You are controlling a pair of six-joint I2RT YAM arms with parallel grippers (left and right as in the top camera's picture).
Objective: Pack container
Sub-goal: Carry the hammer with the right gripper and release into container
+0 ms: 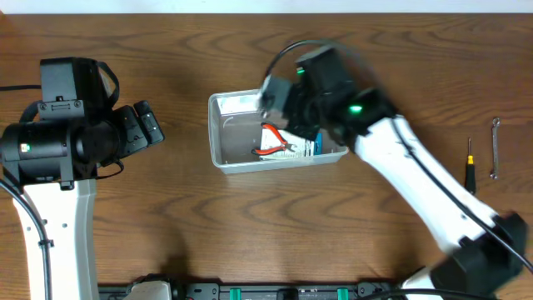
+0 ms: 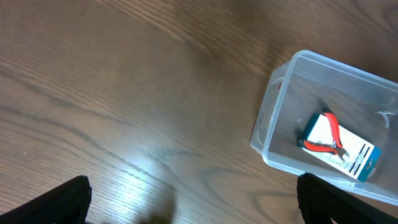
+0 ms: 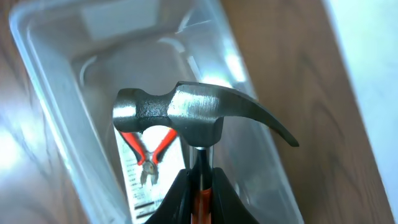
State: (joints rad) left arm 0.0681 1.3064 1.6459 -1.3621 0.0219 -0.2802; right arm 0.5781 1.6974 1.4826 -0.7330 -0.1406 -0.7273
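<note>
Overhead: shows the clear container resting just above the middle of the wooden surface, long side running left to right. Finds red-handled pliers inside it, lying on a small white-and-blue box toward the right half. Has the right arm reaching in from the lower right, wrist hanging over the container's right end and hiding the right fingers from this angle. Places the left arm well to the left of the container, with the left fingers pointed toward it and clear of it. Picks out a screwdriver and a wrench lying side by side near the right edge, well apart from the container.

Left wrist: looks down on bare wood, with the left fingers spread wide, one dark tip in each lower corner and nothing between them. Catches the container at the right of the frame, sitting flat, with the pliers on the box inside.

Right wrist: shows the right fingers pressed together on the handle of a hammer, pinching it just below the steel head. Holds that head over the open container, claw pointing right and striking face left. Reveals the pliers and the box below the head on the container's floor. Cannot tell whether the hammer touches anything.
</note>
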